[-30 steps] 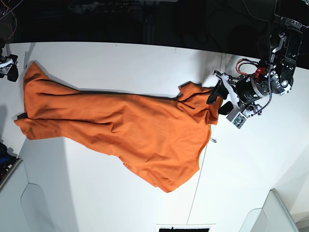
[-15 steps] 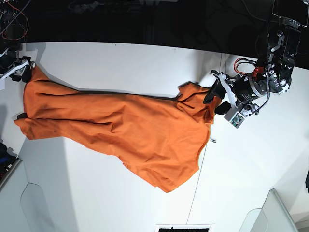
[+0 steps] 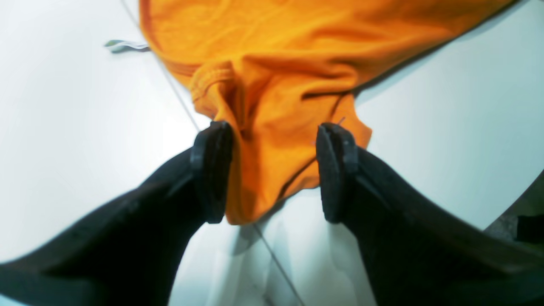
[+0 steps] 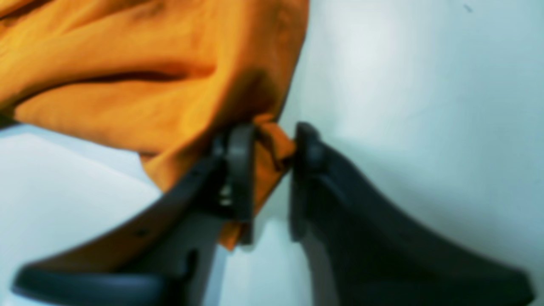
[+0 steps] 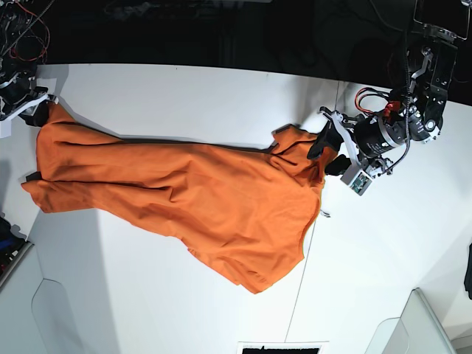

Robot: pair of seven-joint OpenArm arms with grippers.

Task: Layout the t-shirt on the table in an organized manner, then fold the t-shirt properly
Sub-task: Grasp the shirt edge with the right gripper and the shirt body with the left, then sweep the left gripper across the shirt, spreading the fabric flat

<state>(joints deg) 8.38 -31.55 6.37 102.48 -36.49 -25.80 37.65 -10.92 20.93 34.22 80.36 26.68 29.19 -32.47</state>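
T-shirt (image 5: 184,195): long axis across table (image 5: 184,88); left gripper (image 3: 272,170) spread, straddling one end; right gripper (image 4: 272,165) pinching cloth at far end.

Beyond the far edge of the work surface, the room (image 5: 221,33) lies in near darkness, with only faint dim shapes showing. Pale grey panels (image 5: 420,324) sit at both near corners. A black strip (image 5: 280,348) shows at the bottom edge. Bright overhead light casts soft shadows.

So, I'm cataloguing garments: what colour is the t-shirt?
Plain bright orange; the t-shirt shows best in the base view.
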